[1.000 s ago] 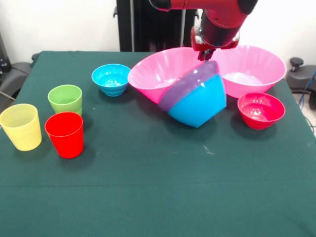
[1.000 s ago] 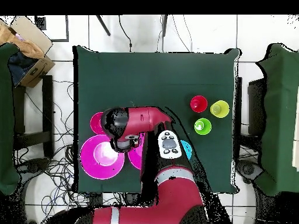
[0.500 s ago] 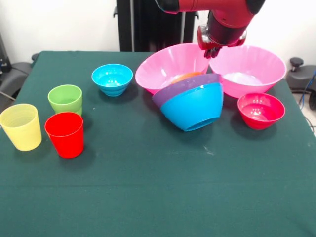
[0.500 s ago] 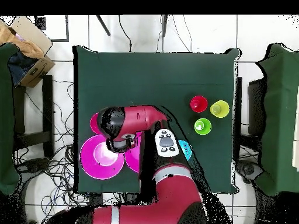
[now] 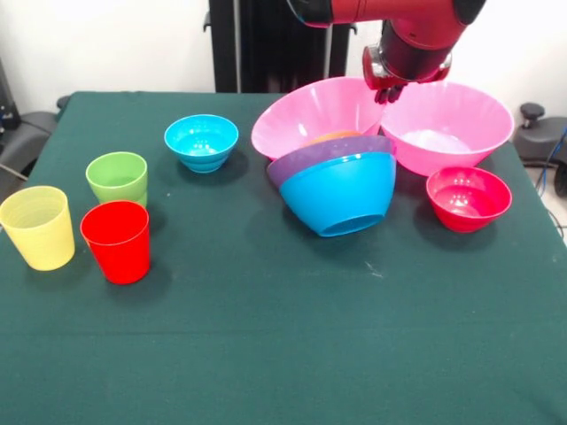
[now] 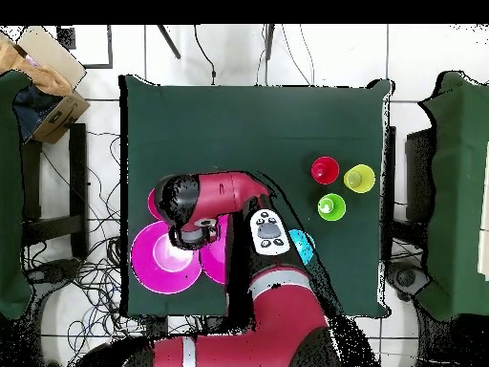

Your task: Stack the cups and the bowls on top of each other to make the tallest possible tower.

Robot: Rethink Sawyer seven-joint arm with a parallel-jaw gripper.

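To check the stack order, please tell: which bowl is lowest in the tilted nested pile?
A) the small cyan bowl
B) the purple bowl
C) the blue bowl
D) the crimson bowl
C: the blue bowl sits under the purple bowl and touches the table.

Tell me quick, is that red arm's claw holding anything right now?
Gripper: gripping the rim of the pink bowl topping the tilted stack.
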